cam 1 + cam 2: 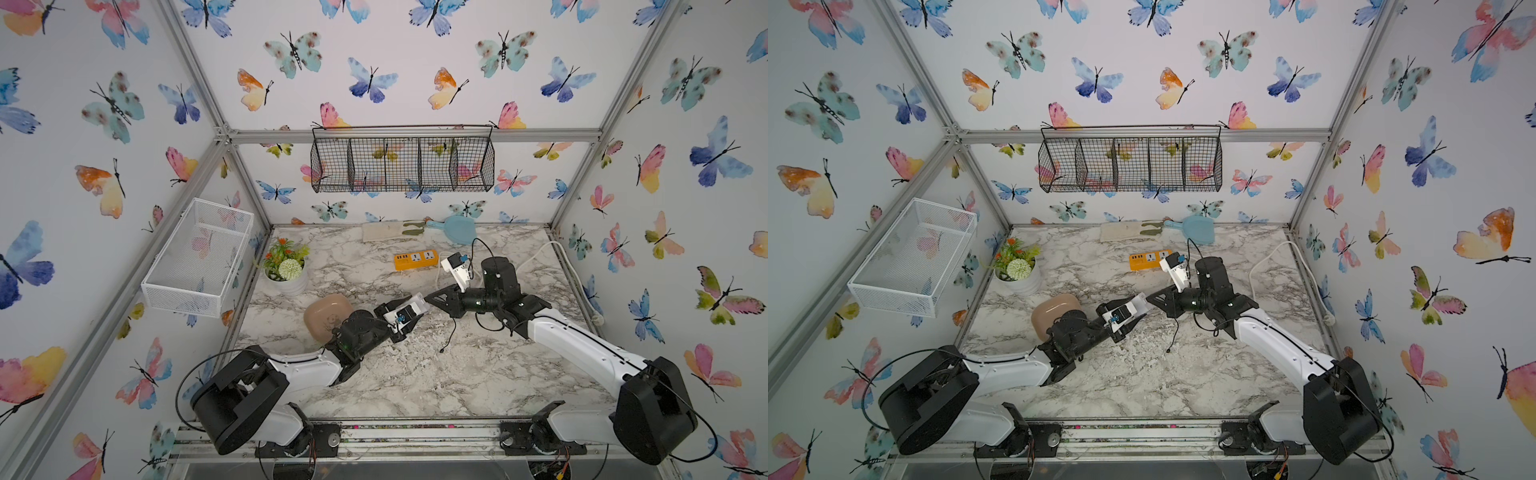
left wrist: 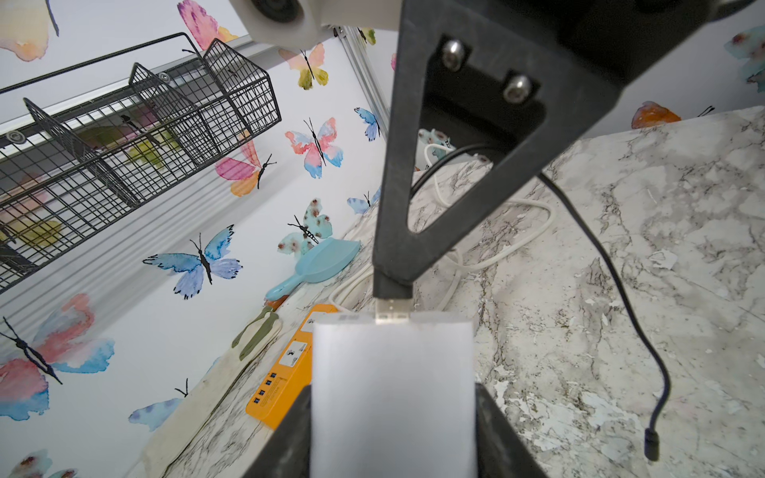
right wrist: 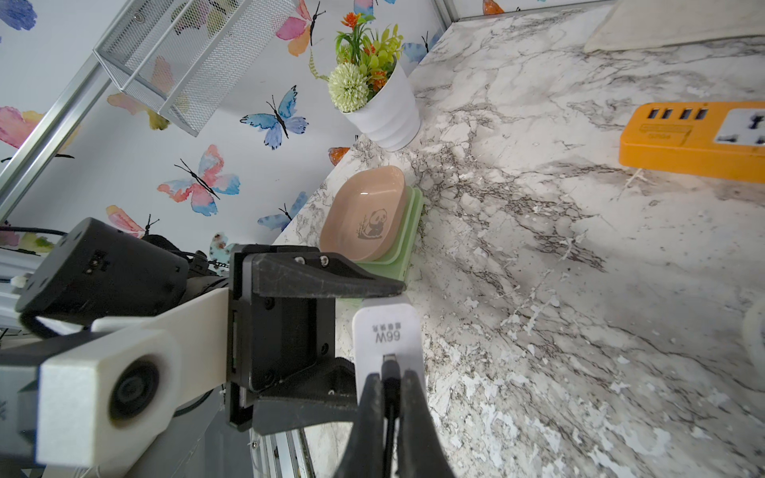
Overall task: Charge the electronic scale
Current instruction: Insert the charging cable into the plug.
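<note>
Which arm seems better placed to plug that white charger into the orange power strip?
Probably the left: the left pincer already grips the charger, and the power strip lies ahead of it. The right pincer is shut on the cable plug.

Left arm (image 1: 303, 365): extends from its base at the front edge and lies low over the surface, with the forearm angled toward the centre. Left gripper (image 1: 409, 309): points toward the right arm. Its jaws are part-way apart and clamp the two flanks of a white adapter (image 2: 393, 393).

Right arm (image 1: 573, 336): reaches in from the opposite front corner with the wrist bent inward. Right gripper (image 1: 434, 297): faces the left gripper tip to tip. Its jaws are almost together and pinch a USB plug (image 3: 391, 372), whose metal end meets the adapter's end face.
</note>
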### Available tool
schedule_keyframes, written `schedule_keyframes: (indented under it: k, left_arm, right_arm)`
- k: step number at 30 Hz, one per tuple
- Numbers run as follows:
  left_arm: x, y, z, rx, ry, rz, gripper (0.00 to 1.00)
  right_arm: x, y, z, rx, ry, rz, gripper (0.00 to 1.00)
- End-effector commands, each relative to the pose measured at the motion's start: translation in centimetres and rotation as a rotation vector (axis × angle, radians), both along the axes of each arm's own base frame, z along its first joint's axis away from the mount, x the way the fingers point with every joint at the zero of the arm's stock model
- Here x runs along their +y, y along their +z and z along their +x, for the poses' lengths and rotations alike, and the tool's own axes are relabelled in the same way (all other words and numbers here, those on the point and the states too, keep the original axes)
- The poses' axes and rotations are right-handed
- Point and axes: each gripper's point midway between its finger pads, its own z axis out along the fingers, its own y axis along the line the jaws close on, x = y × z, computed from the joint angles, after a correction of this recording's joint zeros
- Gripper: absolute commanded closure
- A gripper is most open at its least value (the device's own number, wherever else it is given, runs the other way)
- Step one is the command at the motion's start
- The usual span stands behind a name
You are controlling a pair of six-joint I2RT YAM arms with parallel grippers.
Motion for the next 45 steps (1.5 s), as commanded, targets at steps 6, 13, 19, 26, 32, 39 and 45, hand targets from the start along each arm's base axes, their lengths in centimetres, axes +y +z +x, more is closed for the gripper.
schedule_keyframes:
  k: [6, 13, 19, 26, 32, 39, 45]
  left_arm:
    - [-0.5, 5.2, -1.1, -0.121, -0.052, -0.128, 0.83]
    - [-0.4, 5.5, -1.4, -0.132, -0.058, -0.139, 0.84]
    - [-0.5, 4.5, -0.7, -0.114, -0.034, -0.128, 0.84]
    - [-0.5, 3.8, -0.6, -0.099, -0.032, -0.123, 0.84]
    - [-0.5, 4.0, -0.8, -0.104, -0.034, -0.127, 0.84]
    - [-0.5, 3.5, -0.8, -0.094, -0.04, -0.114, 0.84]
    - [-0.2, 3.5, -0.5, -0.078, -0.016, -0.133, 0.37]
  right_arm:
    - [1.3, -1.3, -0.9, 0.059, 0.042, -0.002, 0.98]
    - [1.5, -1.0, -1.1, 0.053, 0.053, 0.017, 0.98]
    - [1.5, -1.0, -1.1, 0.033, 0.064, 0.005, 0.7]
    - [0.8, -0.5, -0.2, -0.077, 0.038, -0.06, 0.35]
    - [1.6, 0.0, 0.3, -0.091, 0.066, -0.037, 0.42]
    - [2.5, 0.8, 1.1, -0.092, 0.079, -0.011, 0.66]
    - [2.4, 0.8, 2.2, -0.12, 0.036, -0.033, 0.92]
